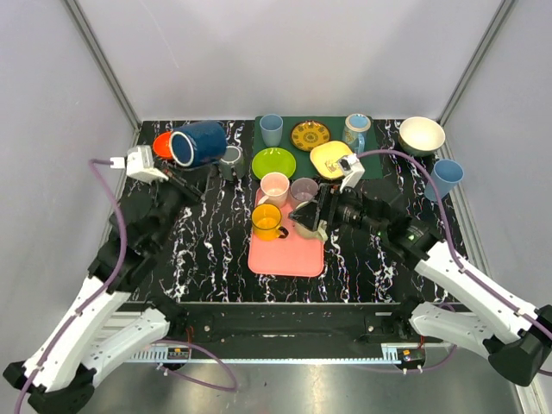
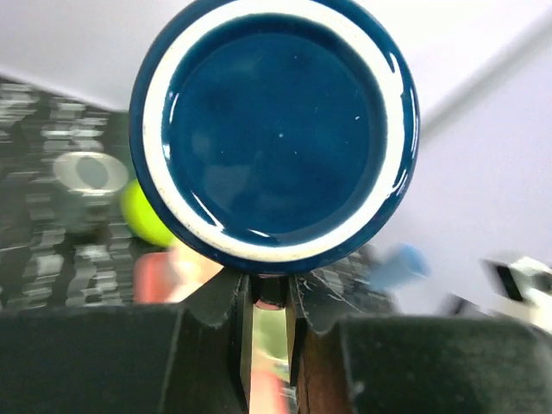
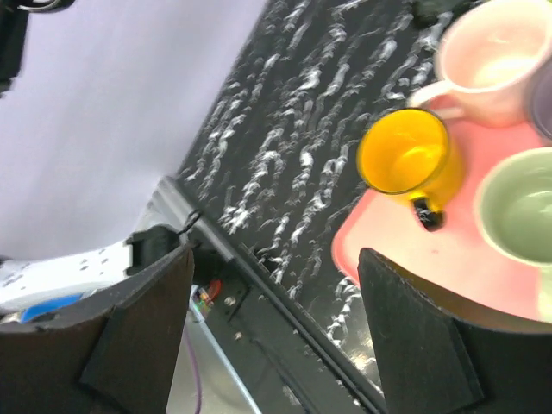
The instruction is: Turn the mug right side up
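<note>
Over at about 11 o'clock on the counter (image 1: 216,250), the dark blue mug (image 1: 200,141) is up in the air, tipped on its side with its white-ringed end facing the left claw (image 2: 269,297), whose fingers are pinched nearly together on what looks like the mug's handle. The right claw (image 3: 272,276) hangs spread wide apart and holding nothing above the pink tray (image 1: 289,254), at 3 o'clock from the yellow mug (image 1: 266,220).

No text, label or number can be read anywhere.
</note>
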### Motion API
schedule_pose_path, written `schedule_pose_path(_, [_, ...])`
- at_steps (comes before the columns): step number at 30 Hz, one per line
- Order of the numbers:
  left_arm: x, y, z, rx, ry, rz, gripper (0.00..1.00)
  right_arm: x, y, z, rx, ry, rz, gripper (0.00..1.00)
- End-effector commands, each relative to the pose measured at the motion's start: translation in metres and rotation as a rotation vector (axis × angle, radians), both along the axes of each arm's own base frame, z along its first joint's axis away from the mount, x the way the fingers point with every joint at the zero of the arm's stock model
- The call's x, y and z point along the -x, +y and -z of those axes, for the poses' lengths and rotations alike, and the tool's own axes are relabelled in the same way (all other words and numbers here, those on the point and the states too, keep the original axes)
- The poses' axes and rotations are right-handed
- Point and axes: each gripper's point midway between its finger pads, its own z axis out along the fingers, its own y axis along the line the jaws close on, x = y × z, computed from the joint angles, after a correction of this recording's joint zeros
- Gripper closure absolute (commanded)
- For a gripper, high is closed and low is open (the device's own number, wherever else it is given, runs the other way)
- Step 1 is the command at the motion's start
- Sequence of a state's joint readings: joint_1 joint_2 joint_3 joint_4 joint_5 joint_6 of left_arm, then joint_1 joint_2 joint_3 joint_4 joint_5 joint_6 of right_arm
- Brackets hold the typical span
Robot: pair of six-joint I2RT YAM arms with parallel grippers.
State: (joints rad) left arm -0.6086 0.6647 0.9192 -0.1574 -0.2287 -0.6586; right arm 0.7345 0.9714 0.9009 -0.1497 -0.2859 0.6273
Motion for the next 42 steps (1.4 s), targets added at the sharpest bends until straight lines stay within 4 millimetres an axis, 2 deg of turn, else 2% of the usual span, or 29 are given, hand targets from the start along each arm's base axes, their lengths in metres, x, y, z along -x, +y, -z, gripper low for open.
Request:
schedule_pose_path(1, [-0.04,0.083,0.077,-0.466,0.323,-0.432,1.0,-0.022,-0.041,0.02,0.212,0.018,0.223,0.18])
schedule_pose_path(3, [-0.054,0.098,0.094,-0.491,0.408,-0.447,1.0,-0.028,-0.055,0.027,0.263,0.016,0.297,0.18])
schedule_pose_path(6, [-0.083,0.109,0.13,-0.46,0.532,-0.418,1.0,-0.033,-0.069,0.03,0.31,0.0,0.355,0.17])
schedule_pose_path(7, [-0.096,0.111,0.151,-0.474,0.593,-0.414,1.0,-0.033,-0.072,0.028,0.312,-0.009,0.366,0.17])
schedule_pose_path(8, [-0.105,0.115,0.158,-0.469,0.619,-0.418,1.0,-0.033,-0.073,0.029,0.321,-0.01,0.371,0.17])
schedule_pose_path(9, [-0.116,0.116,0.178,-0.49,0.676,-0.416,1.0,-0.033,-0.074,0.028,0.321,-0.013,0.372,0.17])
schedule_pose_path(11, [-0.132,0.119,0.187,-0.487,0.691,-0.428,1.0,-0.032,-0.074,0.028,0.323,-0.016,0.365,0.17])
schedule_pose_path(12, [-0.141,0.12,0.204,-0.502,0.734,-0.431,1.0,-0.032,-0.074,0.028,0.321,-0.017,0.362,0.17])
schedule_pose_path(14, [-0.157,0.121,0.207,-0.492,0.735,-0.44,1.0,-0.03,-0.073,0.03,0.324,-0.009,0.356,0.18])
schedule_pose_path(15, [-0.165,0.12,0.222,-0.499,0.769,-0.428,1.0,-0.03,-0.073,0.03,0.324,-0.009,0.354,0.18])
schedule_pose_path(17, [-0.181,0.119,0.224,-0.5,0.773,-0.426,1.0,-0.03,-0.072,0.032,0.328,-0.003,0.346,0.18])
schedule_pose_path(18, [-0.188,0.118,0.242,-0.515,0.813,-0.414,1.0,-0.029,-0.072,0.033,0.332,-0.002,0.345,0.17])
schedule_pose_path(19, [-0.197,0.117,0.24,-0.513,0.808,-0.418,1.0,-0.03,-0.072,0.035,0.341,0.0,0.346,0.17])
schedule_pose_path(21, [-0.205,0.117,0.256,-0.516,0.843,-0.413,1.0,-0.03,-0.074,0.036,0.353,0.002,0.35,0.18])
schedule_pose_path(22, [-0.211,0.116,0.254,-0.511,0.832,-0.415,1.0,-0.03,-0.075,0.034,0.351,0.0,0.354,0.18])
schedule_pose_path(28, [-0.232,0.125,0.278,-0.536,0.861,-0.439,1.0,-0.03,-0.076,0.041,0.376,0.011,0.354,0.18])
schedule_pose_path(30, [-0.235,0.13,0.293,-0.557,0.889,-0.44,1.0,-0.031,-0.076,0.044,0.39,0.013,0.353,0.18])
schedule_pose_path(33, [-0.239,0.131,0.301,-0.562,0.892,-0.44,1.0,-0.033,-0.077,0.047,0.408,0.015,0.357,0.18])
schedule_pose_path(38, [-0.243,0.127,0.307,-0.552,0.888,-0.423,1.0,-0.038,-0.074,0.05,0.422,0.015,0.359,0.17])
schedule_pose_path(42, [-0.245,0.118,0.31,-0.538,0.881,-0.395,0.96,-0.042,-0.067,0.062,0.442,0.038,0.346,0.17])
